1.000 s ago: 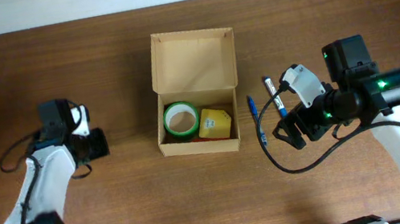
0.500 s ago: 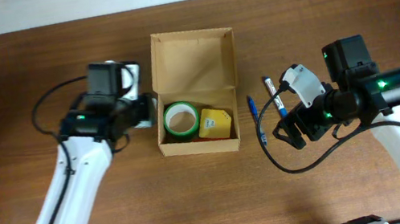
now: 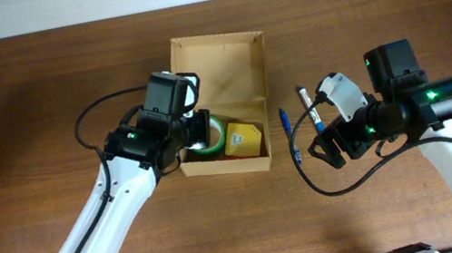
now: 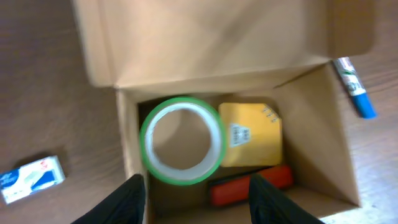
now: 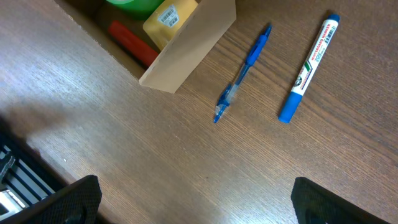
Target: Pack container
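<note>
The container [image 3: 220, 65] is a tan cardboard box, lid flap open toward the back; it also shows in the left wrist view [image 4: 205, 43] and in the right wrist view [image 5: 193, 43]. Inside lie a green tape roll [image 4: 181, 140], a yellow item [image 4: 252, 134] and a red item [image 4: 249, 185]. My left gripper [image 3: 195, 132] hovers over the box's left part, open and empty [image 4: 198, 199]. My right gripper [image 3: 326, 148] is open and empty over bare table right of the box [image 5: 196, 199].
A blue pen [image 3: 286, 135] and a blue-capped white marker [image 3: 306, 104] lie on the table between the box and my right gripper. A small white-and-blue packet [image 4: 31, 179] lies on the table left of the box.
My left arm has swung from the far left of the table rightward to over the box's left part. The right arm, pen and marker have not moved.
</note>
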`<state>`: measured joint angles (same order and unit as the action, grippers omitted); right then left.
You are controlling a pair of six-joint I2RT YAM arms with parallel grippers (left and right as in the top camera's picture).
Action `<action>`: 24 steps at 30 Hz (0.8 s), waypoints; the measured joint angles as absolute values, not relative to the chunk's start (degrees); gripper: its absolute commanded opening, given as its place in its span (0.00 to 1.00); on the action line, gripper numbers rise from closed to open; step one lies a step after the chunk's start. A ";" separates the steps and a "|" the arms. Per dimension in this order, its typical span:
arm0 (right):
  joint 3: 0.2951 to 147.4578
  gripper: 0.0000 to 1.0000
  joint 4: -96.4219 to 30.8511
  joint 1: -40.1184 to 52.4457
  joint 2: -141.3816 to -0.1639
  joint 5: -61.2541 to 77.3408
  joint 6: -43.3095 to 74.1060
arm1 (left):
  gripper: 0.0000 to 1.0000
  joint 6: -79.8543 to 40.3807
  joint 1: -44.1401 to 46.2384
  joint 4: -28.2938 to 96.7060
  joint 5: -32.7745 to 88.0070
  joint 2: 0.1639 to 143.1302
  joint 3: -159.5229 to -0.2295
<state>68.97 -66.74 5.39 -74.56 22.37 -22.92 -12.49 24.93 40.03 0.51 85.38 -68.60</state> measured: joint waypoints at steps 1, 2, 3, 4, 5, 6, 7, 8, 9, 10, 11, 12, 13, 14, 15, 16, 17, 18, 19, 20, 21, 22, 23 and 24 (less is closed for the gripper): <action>68.97 0.99 -66.74 5.39 -74.56 22.37 -22.83 | 0.53 -13.04 24.82 40.53 -0.49 85.38 -68.60; 68.97 0.99 -66.74 5.39 -74.56 22.37 -22.90 | 0.53 -13.43 24.71 41.06 -1.63 85.27 -68.60; 68.97 0.99 -66.74 5.39 -74.56 22.37 -22.92 | 0.54 -13.80 24.60 41.50 -2.61 85.10 -68.60; 68.97 0.99 -66.74 5.39 -74.56 22.37 -22.90 | 0.54 -14.17 24.47 41.87 -3.75 84.79 -68.60; 68.97 0.99 -66.74 5.39 -74.56 22.37 -22.85 | 0.59 -14.44 24.27 42.17 -4.73 84.23 -68.60; 68.97 0.99 -66.74 5.39 -74.56 22.37 -22.90 | 0.63 -14.55 24.05 42.54 -5.63 83.46 -68.60; 68.97 0.99 -66.74 5.39 -74.56 22.37 -22.87 | 0.69 -14.81 23.86 42.83 -6.39 82.46 -68.60; 68.97 0.99 -66.74 5.39 -74.56 22.37 -22.90 | 0.73 -15.09 23.57 43.11 -7.05 81.25 -68.60; 68.97 0.99 -66.74 5.39 -74.56 22.37 -22.87 | 0.77 -15.29 23.35 43.42 -7.53 80.20 -68.60; 68.97 0.99 -66.74 5.39 -74.56 22.37 -22.85 | 0.83 -15.79 23.00 44.01 -8.19 78.78 -68.60; 68.97 0.99 -66.72 5.39 -74.56 22.37 -22.87 | 0.87 -15.92 22.63 44.69 -8.69 77.65 -68.60; 68.97 0.99 -66.74 5.39 -74.56 22.37 -22.87 | 0.95 -16.03 22.22 45.32 -9.13 76.77 -68.62; 68.97 0.99 -66.74 5.39 -74.56 22.37 -22.92 | 0.99 -16.12 21.63 46.11 -9.58 75.90 -68.62; 68.97 0.99 -66.74 5.39 -74.56 22.37 -22.87 | 1.00 -16.36 20.95 46.78 -9.98 75.16 -68.64; 68.97 0.99 -66.74 5.39 -74.56 22.37 -22.90 | 1.00 -16.64 20.12 47.40 -10.24 74.54 -68.64; 68.97 0.99 -66.74 5.39 -74.56 22.37 -22.87 | 1.00 -16.75 19.44 47.97 -10.44 74.17 -68.64; 68.97 0.99 -66.74 5.39 -74.56 22.37 -22.90 | 1.00 -16.75 18.57 48.64 -10.66 73.78 -68.64; 68.97 0.99 -66.74 5.39 -74.56 22.37 -22.87 | 1.00 -16.78 17.80 49.32 -10.79 73.52 -68.64; 68.97 0.99 -66.74 5.39 -74.56 22.37 -22.87 | 1.00 -16.75 16.71 50.39 -11.00 73.25 -68.64; 68.97 0.99 -66.74 5.39 -74.56 22.37 -22.87 | 1.00 -16.78 15.81 51.27 -11.05 73.17 -68.64; 68.97 0.99 -66.74 5.39 -74.56 22.35 -22.90 | 1.00 -16.78 15.11 52.05 -11.05 73.17 -68.64; 68.97 0.99 -66.76 5.39 -74.56 22.37 -22.87 | 1.00 -16.75 14.33 52.82 -11.05 73.17 -68.64; 68.97 0.99 -66.74 5.39 -74.56 22.37 -22.90 | 1.00 -16.75 13.67 53.23 -11.05 73.17 -68.64; 68.97 0.99 -66.74 5.39 -74.56 22.37 -22.90 | 1.00 -16.78 12.86 53.49 -11.05 73.17 -68.64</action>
<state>68.97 -66.74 5.39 -74.56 22.37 -22.90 -16.78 12.86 53.49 -11.05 73.17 -68.64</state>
